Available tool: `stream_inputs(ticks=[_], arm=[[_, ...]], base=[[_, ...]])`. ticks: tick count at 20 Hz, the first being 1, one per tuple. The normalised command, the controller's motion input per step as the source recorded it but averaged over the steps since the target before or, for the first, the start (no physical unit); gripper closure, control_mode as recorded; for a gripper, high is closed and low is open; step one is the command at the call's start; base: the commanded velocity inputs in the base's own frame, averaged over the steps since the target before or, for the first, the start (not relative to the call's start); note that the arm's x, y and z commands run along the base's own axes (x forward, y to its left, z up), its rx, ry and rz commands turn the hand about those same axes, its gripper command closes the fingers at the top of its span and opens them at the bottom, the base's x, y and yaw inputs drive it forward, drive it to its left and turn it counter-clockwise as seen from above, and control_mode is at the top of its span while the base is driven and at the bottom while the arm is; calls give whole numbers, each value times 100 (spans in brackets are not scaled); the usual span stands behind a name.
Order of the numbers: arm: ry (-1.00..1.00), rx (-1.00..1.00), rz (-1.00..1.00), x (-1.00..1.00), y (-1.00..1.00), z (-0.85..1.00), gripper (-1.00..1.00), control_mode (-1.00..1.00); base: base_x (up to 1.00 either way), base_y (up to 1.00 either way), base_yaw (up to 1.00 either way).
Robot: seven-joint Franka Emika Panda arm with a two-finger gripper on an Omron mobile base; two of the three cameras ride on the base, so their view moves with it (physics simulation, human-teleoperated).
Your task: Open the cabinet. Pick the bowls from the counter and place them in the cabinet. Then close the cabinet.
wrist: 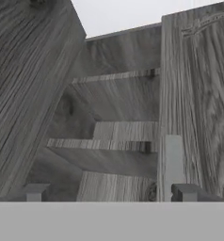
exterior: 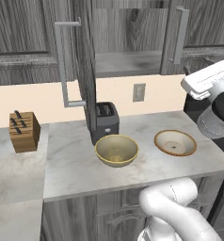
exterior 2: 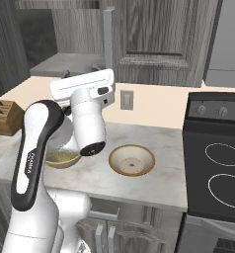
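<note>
Gripper (wrist: pixel 109 193) jaws are held wide apart with nothing between them, pointed into the open cabinet (exterior: pixel 128 63).

Both small finger tips (wrist: pixel 35 192) are seen at the bottom of the hand view, facing the grey shelf and the edge of the right door with its bar handle (wrist: pixel 172 164). From the left base view the left door (exterior: pixel 85 61) is seen swung outward, edge-on, its long handle (exterior: pixel 62 61) projecting to the side; the right door (exterior: pixel 172 35) is still closed. On the counter (exterior: pixel 71 164) below, the deep olive-yellow bowl (exterior: pixel 116 150) is placed just in front of a dark toaster (exterior: pixel 107 120), with the shallower tan-rimmed bowl (exterior: pixel 175 142) near it, not touching. A wooden knife block (exterior: pixel 23 132) is set well apart on the counter. A black stovetop (exterior 2: pixel 218 168) is seen beside the counter in the right base view.
</note>
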Motion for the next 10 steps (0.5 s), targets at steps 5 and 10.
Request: stream_inputs(ticks=[5,10], arm=[[2,2,-7,66,-18,0,-100,-100],[2,6,-8,40,-32,5,-100,-100]], base=[[0,0,0],[0,0,0]])
